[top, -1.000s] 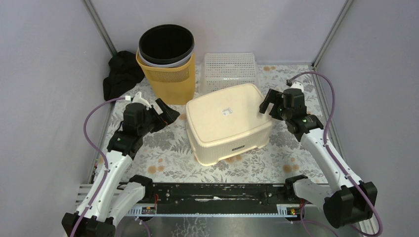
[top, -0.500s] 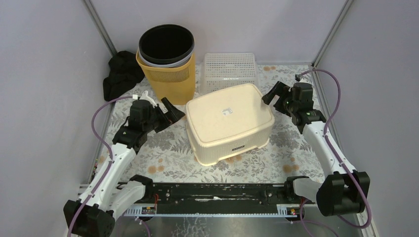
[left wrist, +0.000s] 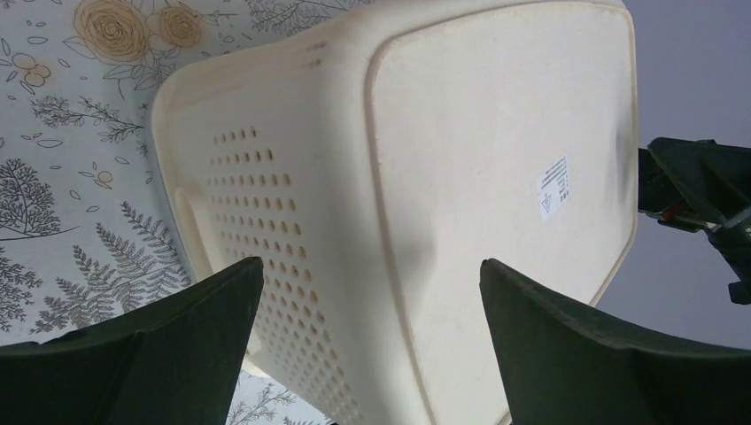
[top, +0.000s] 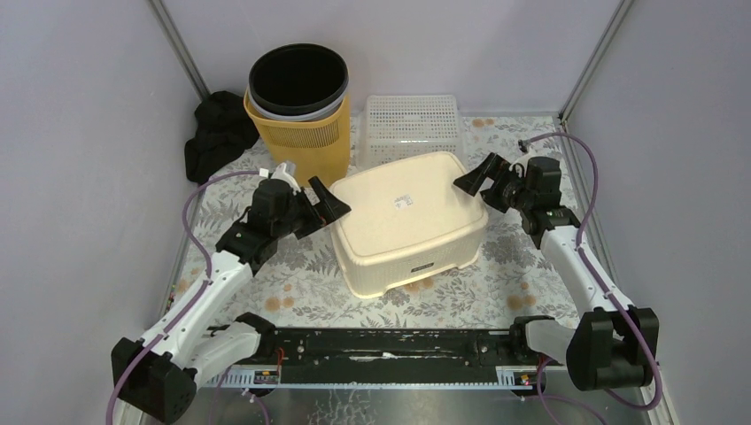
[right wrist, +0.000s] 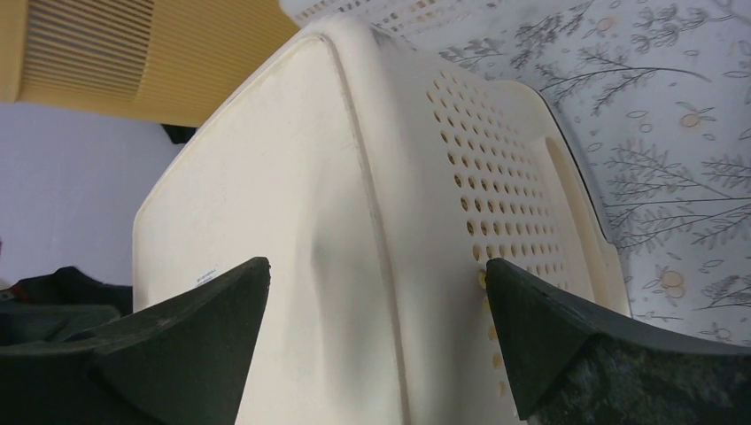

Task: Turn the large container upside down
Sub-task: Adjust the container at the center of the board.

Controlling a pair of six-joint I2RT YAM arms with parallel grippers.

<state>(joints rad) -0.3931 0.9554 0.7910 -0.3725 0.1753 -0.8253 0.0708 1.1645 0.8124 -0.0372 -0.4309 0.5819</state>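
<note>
The large cream container (top: 409, 220) sits bottom-up at the centre of the tabletop (top: 301, 274). The left gripper (top: 326, 202) and right gripper (top: 479, 184) gape wide at its two ends, holding nothing though the right one is pushing it slightly left.

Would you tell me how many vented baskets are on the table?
3: cream basket centre, white basket behind it, yellow basket back left; its nested bins may hide more.
</note>
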